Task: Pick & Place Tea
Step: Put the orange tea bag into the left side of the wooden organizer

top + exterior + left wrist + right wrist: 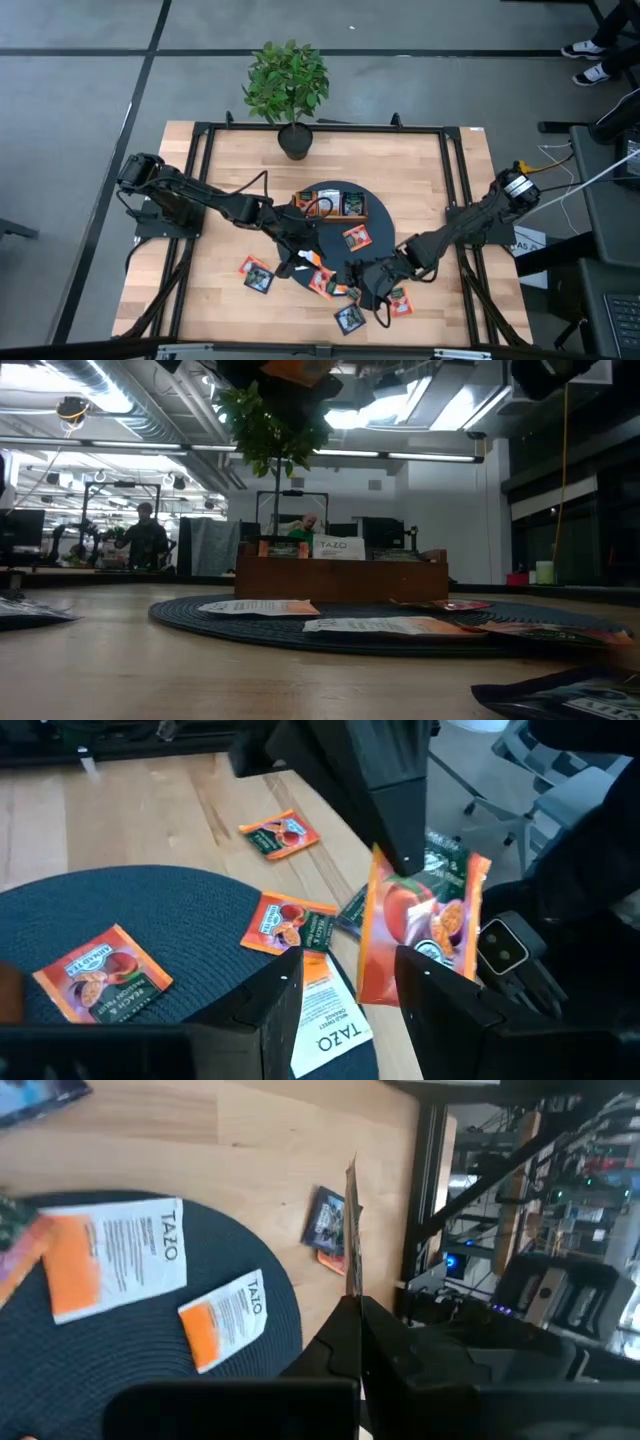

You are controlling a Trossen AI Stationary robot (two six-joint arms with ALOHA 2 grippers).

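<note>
Right hand, clenched on an upright orange square tea sachet low-centre in the high view, holds it just beside the released left hand, farther from the tray.

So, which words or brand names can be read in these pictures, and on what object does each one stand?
"TAZO": white card standing in the wooden tray, low view.
"TAZO": white-and-orange sachet on the dark round mat, right wrist view.
"TAZO": second white-and-orange sachet beside it.
"TAZO": white sachet near the left gripper.
Print on the orange peach sachets reads "AHMAD TEA" and "PEACH".
</note>
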